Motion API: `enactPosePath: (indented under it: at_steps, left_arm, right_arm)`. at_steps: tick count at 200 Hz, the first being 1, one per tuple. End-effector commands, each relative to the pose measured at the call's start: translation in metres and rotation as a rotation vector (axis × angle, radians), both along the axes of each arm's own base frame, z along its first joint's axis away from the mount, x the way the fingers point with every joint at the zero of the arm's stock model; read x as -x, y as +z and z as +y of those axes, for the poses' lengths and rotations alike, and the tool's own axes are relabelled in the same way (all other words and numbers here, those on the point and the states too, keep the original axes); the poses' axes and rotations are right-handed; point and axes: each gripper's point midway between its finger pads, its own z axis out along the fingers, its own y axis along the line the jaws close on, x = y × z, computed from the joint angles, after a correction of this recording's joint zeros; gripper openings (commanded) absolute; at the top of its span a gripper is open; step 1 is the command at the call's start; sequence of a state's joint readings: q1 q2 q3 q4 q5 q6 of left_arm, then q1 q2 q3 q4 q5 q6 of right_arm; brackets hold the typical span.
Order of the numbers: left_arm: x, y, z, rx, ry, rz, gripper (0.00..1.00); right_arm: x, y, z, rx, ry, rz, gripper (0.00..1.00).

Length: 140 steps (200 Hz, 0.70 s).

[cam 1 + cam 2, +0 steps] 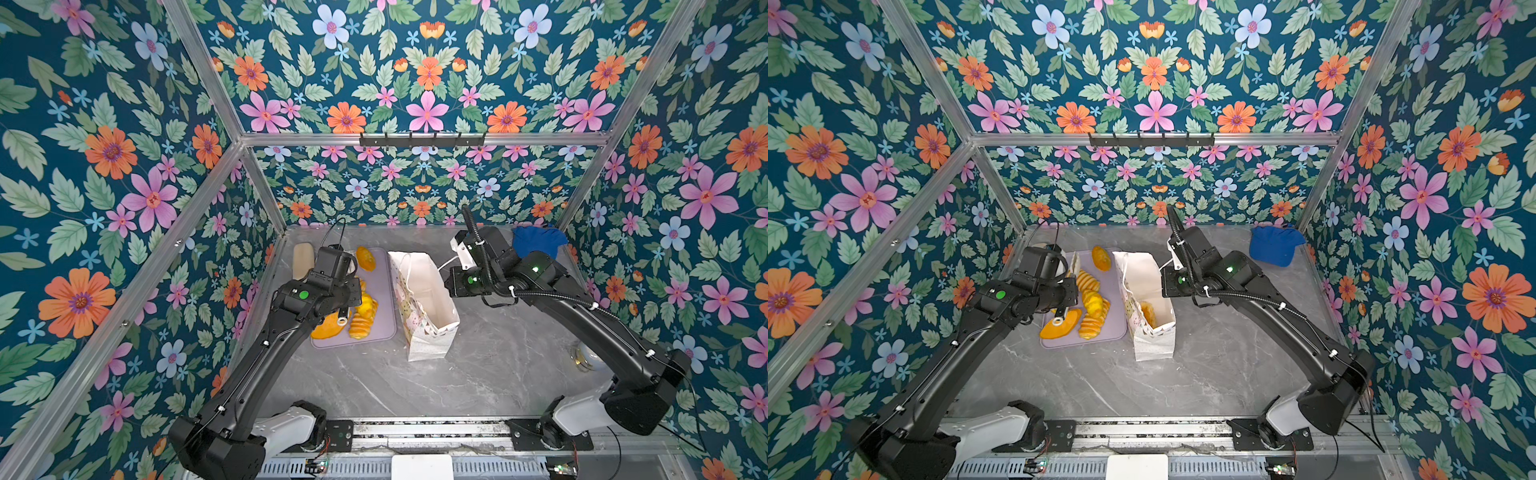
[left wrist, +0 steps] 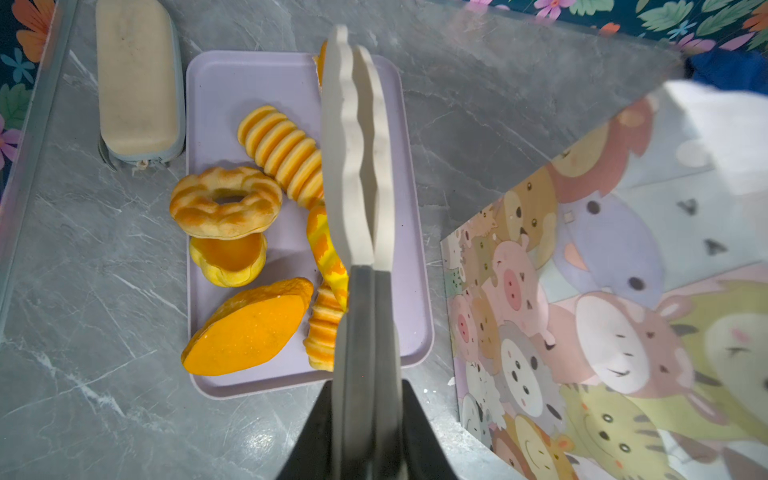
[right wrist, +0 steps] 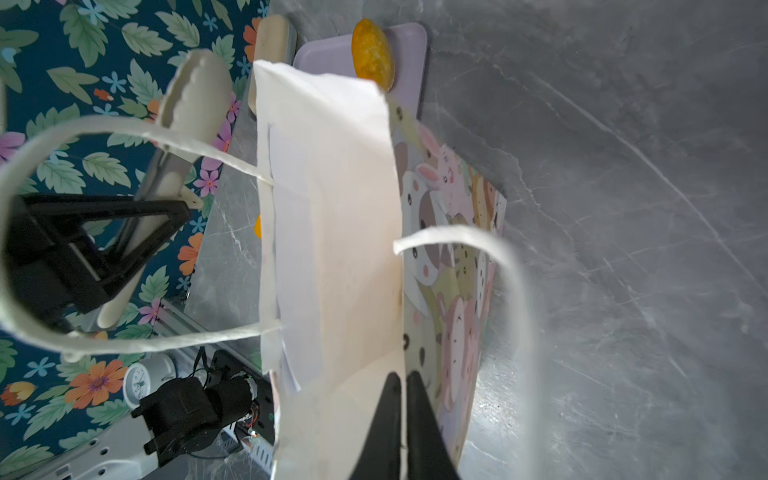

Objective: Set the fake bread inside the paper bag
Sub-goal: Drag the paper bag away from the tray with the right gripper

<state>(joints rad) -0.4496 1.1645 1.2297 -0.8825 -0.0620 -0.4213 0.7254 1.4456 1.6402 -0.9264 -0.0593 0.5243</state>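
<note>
White paper bag (image 3: 332,208) rim is pinched between right fingers (image 3: 384,428); left fingers (image 2: 345,166), closed on white tongs, hover above lilac tray (image 2: 232,91).

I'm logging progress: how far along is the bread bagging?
Done: at least one pastry shows inside the paper bag. In hand: the right gripper pinches the bag's rim; the left gripper hovers over the tray, holding white tongs. Left: several pieces on the tray, among them the doughnut, the tart and a ridged loaf.
</note>
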Motion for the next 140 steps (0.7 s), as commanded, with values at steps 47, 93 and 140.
enactPosePath:
  at_steps: [47,93,140]
  left_arm:
    - [-0.009,-0.020,-0.009,0.037,0.008,0.016,0.26]
    - [-0.009,-0.025,-0.014,0.064,0.007,0.033,0.28]
    - [-0.008,-0.040,-0.021,0.076,-0.004,0.096,0.29]
  right_arm:
    - [0.015,0.016,-0.037,0.056,-0.069,-0.053,0.00]
    - [0.024,0.004,-0.057,0.038,-0.154,-0.035,0.00]
    - [0.014,-0.007,-0.070,-0.033,-0.200,0.027,0.41]
